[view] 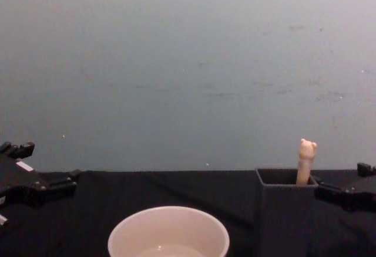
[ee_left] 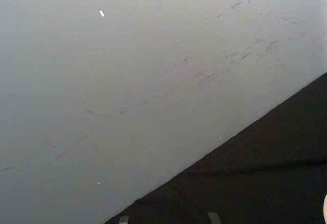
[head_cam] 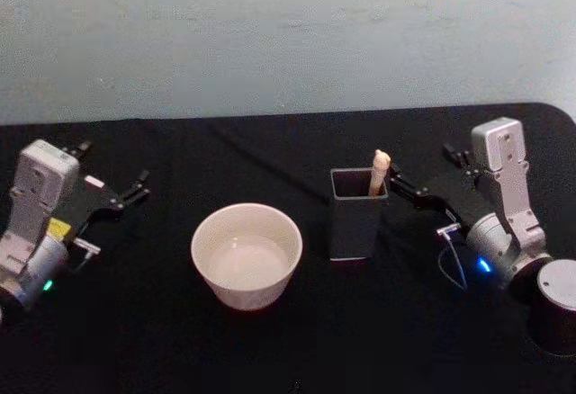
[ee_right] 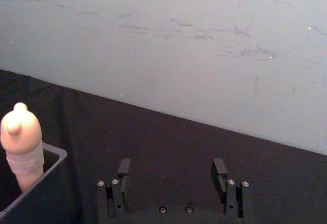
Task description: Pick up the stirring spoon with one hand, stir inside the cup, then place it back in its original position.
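**Spoon in holder, both grippers off it, jaws apart**

- Stirring spoon point(head_cam: 380, 171) stands upright in the dark grey square holder point(head_cam: 357, 216), only the cream handle end poking above the rim. Chest view shows the tiny bear head on top point(view: 306, 160); right wrist view shows the handle point(ee_right: 23, 144) leaning in a corner of the holder point(ee_right: 36, 198). Bowl and metal neck hidden inside
- White cup point(head_cam: 247, 255) sits on the black table point(head_cam: 135, 322) just to the left of the holder, apart from it, not touching. Pale inside; can't tell if there is liquid. Chest view has the cup point(view: 168, 233) at bottom centre, the holder point(view: 288, 210) on its right
- Right gripper point(head_cam: 430, 183) is just to the right of the holder, at about rim height, fingers pointing toward the spoon. Jaws spread, nothing between them; right wrist view shows the two fingers point(ee_right: 124, 170) wide apart, with the spoon off to the side of the gap, not in it. No contact with spoon or holder that I can see
- Left gripper point(head_cam: 115, 176) sits at the far left of the table, well apart from the cup, jaws apart and empty. Chest view shows it low at the left edge point(view: 50, 169)
- Left wrist view: grey wall point(ee_left: 127, 81) and a strip of the black table
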`<state>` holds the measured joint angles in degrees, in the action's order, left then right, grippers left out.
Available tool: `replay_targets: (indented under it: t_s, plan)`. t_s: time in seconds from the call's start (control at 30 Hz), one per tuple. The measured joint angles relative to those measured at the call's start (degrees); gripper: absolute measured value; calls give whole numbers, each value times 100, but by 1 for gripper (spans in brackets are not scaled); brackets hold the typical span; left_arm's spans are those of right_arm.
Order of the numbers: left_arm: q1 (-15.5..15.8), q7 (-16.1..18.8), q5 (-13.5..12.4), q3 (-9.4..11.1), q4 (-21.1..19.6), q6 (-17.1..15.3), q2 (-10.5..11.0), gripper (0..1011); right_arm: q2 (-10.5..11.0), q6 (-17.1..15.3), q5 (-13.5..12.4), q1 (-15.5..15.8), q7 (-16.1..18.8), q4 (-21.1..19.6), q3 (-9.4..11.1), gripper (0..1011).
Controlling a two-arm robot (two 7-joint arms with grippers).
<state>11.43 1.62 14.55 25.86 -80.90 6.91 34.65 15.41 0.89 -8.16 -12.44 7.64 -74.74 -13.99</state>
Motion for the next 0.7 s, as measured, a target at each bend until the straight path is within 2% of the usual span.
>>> replay_targets:
  t_s: [0.7]
  plan:
    - [0,0,0,0,0,0,0,1001,1,3,-8,0,0,-5,0,1000]
